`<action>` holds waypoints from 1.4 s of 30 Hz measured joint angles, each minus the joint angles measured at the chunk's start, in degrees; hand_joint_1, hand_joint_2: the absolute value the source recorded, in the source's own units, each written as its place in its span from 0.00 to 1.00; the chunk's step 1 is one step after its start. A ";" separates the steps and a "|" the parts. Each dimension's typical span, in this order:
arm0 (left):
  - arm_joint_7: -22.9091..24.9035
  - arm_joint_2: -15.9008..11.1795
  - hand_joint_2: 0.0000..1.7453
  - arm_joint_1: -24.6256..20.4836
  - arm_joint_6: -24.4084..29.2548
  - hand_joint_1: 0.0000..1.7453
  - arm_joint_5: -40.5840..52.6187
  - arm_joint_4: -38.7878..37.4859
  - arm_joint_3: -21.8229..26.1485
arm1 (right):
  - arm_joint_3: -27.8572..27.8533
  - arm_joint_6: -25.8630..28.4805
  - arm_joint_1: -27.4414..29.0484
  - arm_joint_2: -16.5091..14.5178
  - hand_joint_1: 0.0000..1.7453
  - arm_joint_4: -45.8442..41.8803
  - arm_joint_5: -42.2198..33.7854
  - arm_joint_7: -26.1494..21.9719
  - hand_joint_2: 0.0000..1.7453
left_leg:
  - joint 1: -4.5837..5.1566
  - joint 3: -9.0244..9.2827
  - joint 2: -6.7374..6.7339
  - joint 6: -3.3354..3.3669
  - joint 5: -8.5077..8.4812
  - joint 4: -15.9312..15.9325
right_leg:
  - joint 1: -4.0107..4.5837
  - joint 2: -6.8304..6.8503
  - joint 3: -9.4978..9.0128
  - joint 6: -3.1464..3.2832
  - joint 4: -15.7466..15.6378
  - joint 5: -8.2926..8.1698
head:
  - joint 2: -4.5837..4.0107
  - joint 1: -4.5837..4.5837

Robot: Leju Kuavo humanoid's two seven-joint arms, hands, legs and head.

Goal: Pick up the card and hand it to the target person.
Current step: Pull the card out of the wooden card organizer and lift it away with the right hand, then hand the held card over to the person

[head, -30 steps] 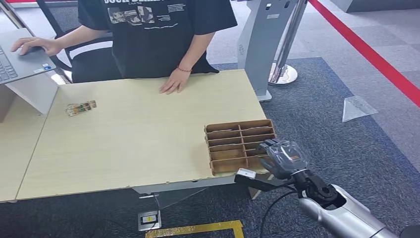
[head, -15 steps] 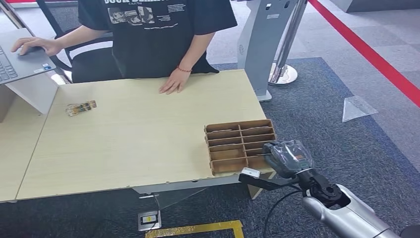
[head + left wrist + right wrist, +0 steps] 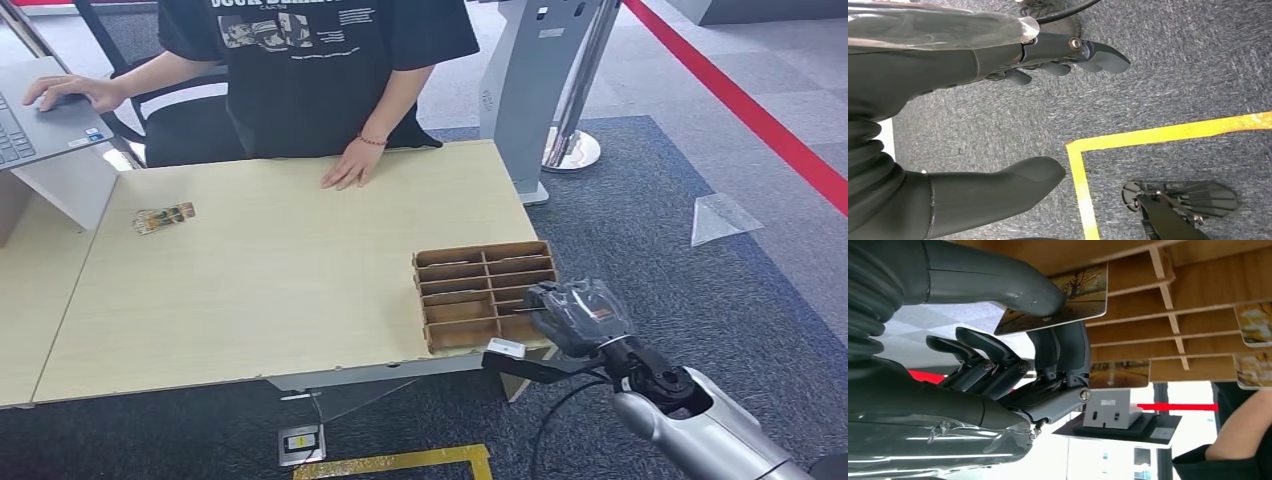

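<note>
My right hand [image 3: 577, 317] is at the near right corner of the brown slotted card box [image 3: 470, 272] on the table. In the right wrist view its thumb and fingers [image 3: 1060, 347] pinch a picture card [image 3: 1075, 295] just at the wooden slots [image 3: 1193, 300]; more cards [image 3: 1254, 322] stand in other slots. The target person [image 3: 310, 70] stands behind the table's far edge, one hand [image 3: 349, 166] flat on the tabletop. My left hand [image 3: 923, 75] hangs over the carpet, thumb [image 3: 998, 187] and fingers [image 3: 1088, 54] apart, holding nothing.
A small pile of cards [image 3: 163, 217] lies at the table's far left. The person's other hand rests on a laptop [image 3: 35, 125] on a side desk. A grey kiosk stand [image 3: 525, 90] rises right of the table. Yellow floor tape [image 3: 400, 463] marks the carpet.
My right hand has shifted slightly to the right and toward me at the box's corner, still with the card. The person has not moved.
</note>
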State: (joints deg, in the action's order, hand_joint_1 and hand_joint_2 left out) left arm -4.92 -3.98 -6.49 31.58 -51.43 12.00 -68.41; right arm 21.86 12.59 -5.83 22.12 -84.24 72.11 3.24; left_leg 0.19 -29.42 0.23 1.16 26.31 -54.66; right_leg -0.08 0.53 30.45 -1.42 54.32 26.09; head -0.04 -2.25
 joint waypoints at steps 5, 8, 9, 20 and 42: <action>-0.21 -0.07 1.00 0.01 -0.39 0.00 0.00 0.00 0.00 | -1.20 -4.46 -0.02 0.56 1.00 -3.87 -2.29 -1.69 1.00 | 0.00 0.00 0.00 0.00 0.00 -0.01 | 0.00 0.00 0.00 0.00 0.00 0.00 | 0.01 0.01; -0.54 -0.15 1.00 0.01 -0.46 0.00 0.00 0.00 0.00 | -2.03 -7.35 -0.04 1.65 1.00 -6.78 -2.81 -1.97 1.00 | 0.00 0.00 0.00 0.00 0.00 -0.01 | 0.00 0.00 -0.01 0.00 0.00 0.00 | 0.01 0.00; -0.61 -0.19 1.00 0.01 -0.50 0.00 0.00 0.00 0.00 | -2.32 -8.17 -0.05 2.07 1.00 -7.83 -2.88 -1.95 1.00 | 0.01 0.00 0.00 0.00 0.00 -0.01 | -0.01 0.00 -0.01 0.00 0.00 0.00 | 0.01 0.01; -0.79 -0.54 1.00 0.01 -0.89 0.00 0.26 0.00 0.00 | -6.12 -12.34 -0.74 7.02 1.00 -20.10 -4.29 -0.04 1.00 | 0.02 0.00 0.00 0.00 0.00 -0.01 | -0.01 -0.01 0.00 0.00 0.00 0.00 | 0.00 0.01; -0.26 0.14 1.00 -0.59 -1.07 0.00 3.77 0.00 -0.28 | -0.35 7.38 -16.49 0.08 1.00 -6.50 5.77 8.56 1.00 | -0.01 -0.05 0.03 0.00 -0.03 0.02 | 0.00 0.03 -0.02 0.01 0.07 -0.01 | 0.00 0.01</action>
State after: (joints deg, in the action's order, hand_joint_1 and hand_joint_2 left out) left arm -5.18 -3.84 -7.08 30.51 -47.66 12.00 -68.69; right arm 21.51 19.97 -22.32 22.21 -90.73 77.88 11.80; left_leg 0.18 -29.47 0.25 1.16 26.28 -54.64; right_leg -0.08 0.57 30.43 -1.41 54.40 26.08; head -0.04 -2.24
